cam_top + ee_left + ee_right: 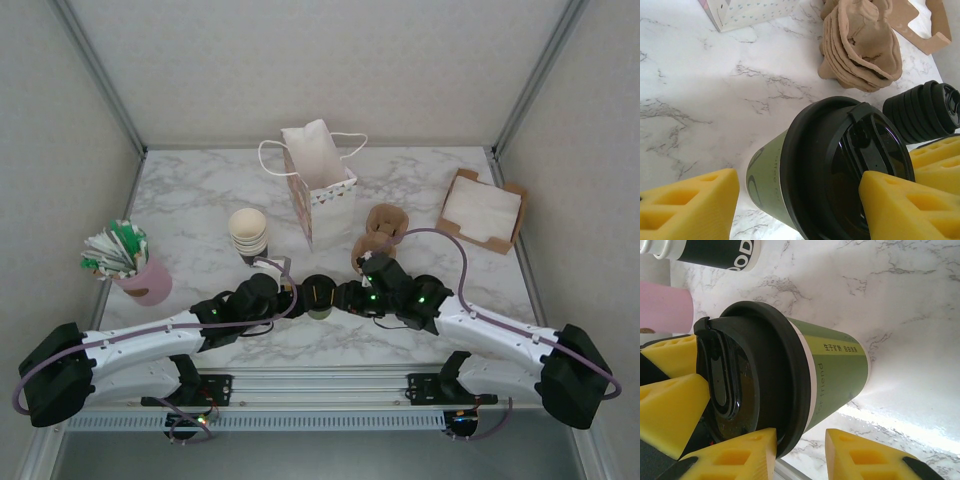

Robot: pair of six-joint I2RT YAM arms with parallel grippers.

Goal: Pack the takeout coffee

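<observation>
- Jaws of left gripper (pixel 794 175) apart, astride the coffee cup (pixel 835 365). Sliver of table (pixel 700 100) visible between one pad (pixel 690 205) and the green wall. Other pad (pixel 910 210) overlapping the black lid (pixel 760 380).
- Jaws of right gripper (pixel 800 432) a narrow gap apart, astride the lid's rim from the opposite side. Pinching or merely close: cannot tell.
- Cup standing on the table, lid fitted, directly between the two sets of jaws, grippers tip to tip in the top view.
- Just beyond the right jaws: squat stack of lids (pixel 922 112), black.
- Nearer, behind the same jaws: stack of brown trays (pixel 860 45), crumpled at the edges.
- Beyond the left jaws, somewhat to their left: stack of cups (pixel 248 232), cream inside.
- Well beyond both jaws, roughly in line with the gap between them: paper bag (pixel 318 185), upright, mouth open.
- Well left of the left jaws: pink pot (pixel 145 280) full of packets (pixel 115 248).
- Far right, well beyond the right jaws: cardboard box (pixel 482 210) with white napkins.
</observation>
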